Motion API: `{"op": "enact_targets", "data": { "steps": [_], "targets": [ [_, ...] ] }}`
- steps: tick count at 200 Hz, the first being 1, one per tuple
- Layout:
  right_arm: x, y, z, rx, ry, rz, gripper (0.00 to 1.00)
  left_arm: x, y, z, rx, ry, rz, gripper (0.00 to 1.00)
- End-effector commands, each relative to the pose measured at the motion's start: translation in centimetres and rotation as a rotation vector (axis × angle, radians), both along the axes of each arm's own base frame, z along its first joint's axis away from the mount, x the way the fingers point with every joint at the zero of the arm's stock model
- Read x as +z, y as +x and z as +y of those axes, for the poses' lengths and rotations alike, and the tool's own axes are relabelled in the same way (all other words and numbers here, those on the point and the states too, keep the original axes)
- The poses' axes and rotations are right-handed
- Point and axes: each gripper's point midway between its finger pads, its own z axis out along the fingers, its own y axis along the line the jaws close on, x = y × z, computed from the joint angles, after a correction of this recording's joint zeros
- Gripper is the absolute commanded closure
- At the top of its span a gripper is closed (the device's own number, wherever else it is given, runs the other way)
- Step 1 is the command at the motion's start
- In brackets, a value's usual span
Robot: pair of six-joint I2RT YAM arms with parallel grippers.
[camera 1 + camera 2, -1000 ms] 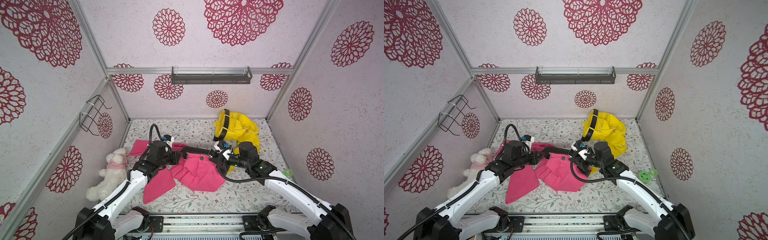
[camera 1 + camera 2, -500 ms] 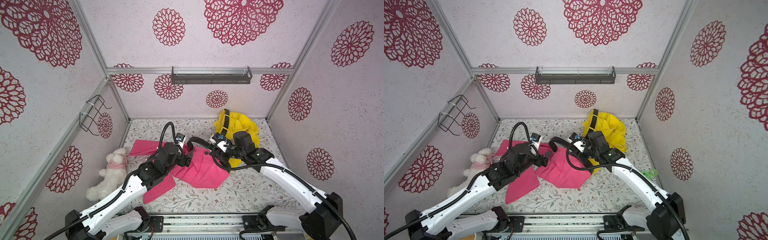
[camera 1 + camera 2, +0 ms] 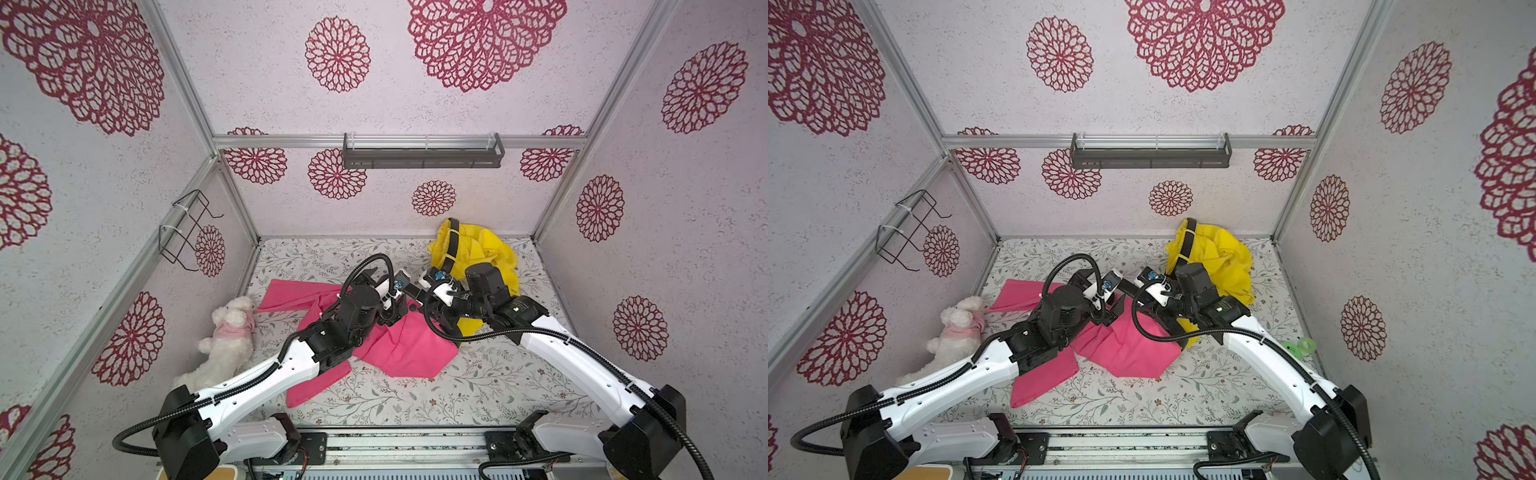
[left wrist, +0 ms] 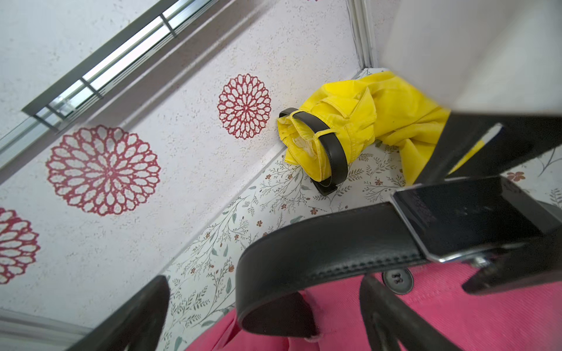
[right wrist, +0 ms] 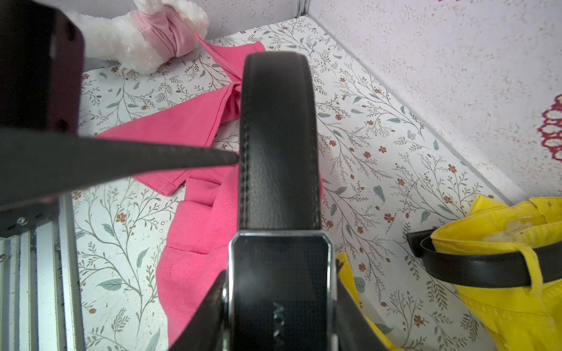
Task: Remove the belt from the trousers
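Opened the left gripper [image 4: 263, 281] within the last second (clenched before that), leaving its fingers [image 4: 137, 316] splayed at the bottom of the wrist frame, either side of the belt [image 4: 319, 243] and gripping nothing. Swung the left arm inward to mid-frame in both top views, over the pink trousers [image 3: 411, 349]. Kept the right gripper [image 5: 278, 310] clamped on the buckle [image 5: 279, 267], low centre in its wrist view, holding that end off the cloth. Found the strap still running into the pink waistband, so not yet freed; read as a regrip, probably further along. Left alone, far back at upper right of the floor, the yellow trousers [image 3: 482, 253] with a second belt [image 3: 452, 245].
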Motion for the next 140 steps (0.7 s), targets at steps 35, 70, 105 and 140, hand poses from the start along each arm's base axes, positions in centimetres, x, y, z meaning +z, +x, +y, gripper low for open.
{"op": "enact_targets", "data": {
  "steps": [35, 70, 105, 140],
  "targets": [
    [3.5, -0.5, 0.9, 0.043, 0.072, -0.053, 1.00, -0.9, 0.7, -2.2, -0.073, 0.067, -0.055, 0.33],
    [2.9, -0.4, 0.7, 0.028, 0.075, -0.041, 1.00, 0.2, 1.4, -1.4, -0.021, 0.046, -0.095, 0.85],
    [3.1, 0.6, -0.9, -0.059, 0.078, -0.050, 1.00, -0.3, 2.8, 2.5, 0.132, 0.015, -0.075, 1.00],
    [3.4, 1.4, -3.5, -0.157, 0.080, -0.039, 1.00, 1.0, 4.8, 10.7, 0.420, -0.078, -0.030, 1.00]
  ]
}}
